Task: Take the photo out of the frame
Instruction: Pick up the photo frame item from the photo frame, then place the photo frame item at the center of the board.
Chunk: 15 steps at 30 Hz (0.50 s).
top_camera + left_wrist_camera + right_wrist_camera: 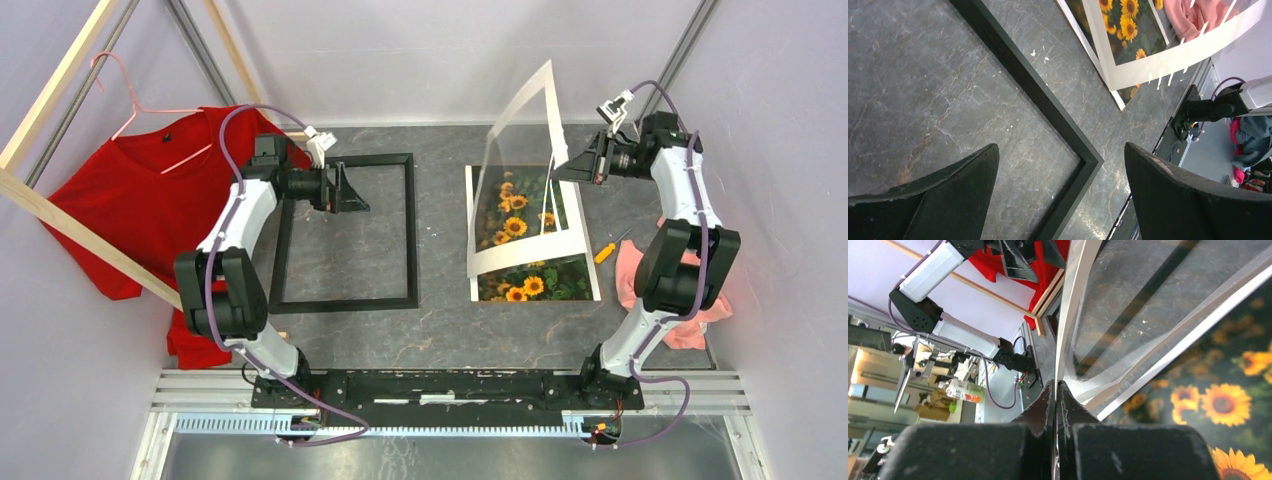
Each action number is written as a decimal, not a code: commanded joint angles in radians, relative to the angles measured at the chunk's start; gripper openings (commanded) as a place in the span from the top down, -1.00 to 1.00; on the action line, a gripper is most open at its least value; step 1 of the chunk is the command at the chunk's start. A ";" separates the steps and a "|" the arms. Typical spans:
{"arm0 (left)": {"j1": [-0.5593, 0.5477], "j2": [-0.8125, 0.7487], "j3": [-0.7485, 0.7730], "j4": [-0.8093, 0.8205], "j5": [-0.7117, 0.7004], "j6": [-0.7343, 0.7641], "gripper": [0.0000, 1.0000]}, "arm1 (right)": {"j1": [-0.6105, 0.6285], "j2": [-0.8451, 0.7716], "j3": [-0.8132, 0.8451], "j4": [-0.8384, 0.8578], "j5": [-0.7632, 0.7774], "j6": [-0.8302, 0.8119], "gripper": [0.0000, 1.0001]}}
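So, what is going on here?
The right gripper is shut on the white mat and holds it tilted up, its near edge sloping up over the photo. The photo lies flat on the table, out of the frame. The empty frame lies to the left, the open left gripper above it.

We note pale lilac walls [420, 60] on three sides, evenly lit. Dark grey marbled tabletop [440, 330]. Pale wooden rack [60, 218] far left; red shirt [140, 200] on a pink hanger [130, 100].
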 commanded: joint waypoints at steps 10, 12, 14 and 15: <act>0.024 -0.137 -0.135 0.047 -0.028 0.094 -1.00 | 0.228 -0.145 0.104 0.218 -0.048 0.286 1.00; 0.027 -0.148 -0.143 0.058 -0.028 0.090 -1.00 | 0.257 -0.154 0.109 0.240 -0.044 0.306 1.00; 0.029 -0.165 -0.151 0.065 -0.030 0.089 -1.00 | 0.303 -0.153 0.103 0.272 -0.024 0.331 1.00; 0.031 -0.174 -0.156 0.073 -0.033 0.087 -1.00 | 0.314 -0.149 0.095 0.296 -0.010 0.361 1.00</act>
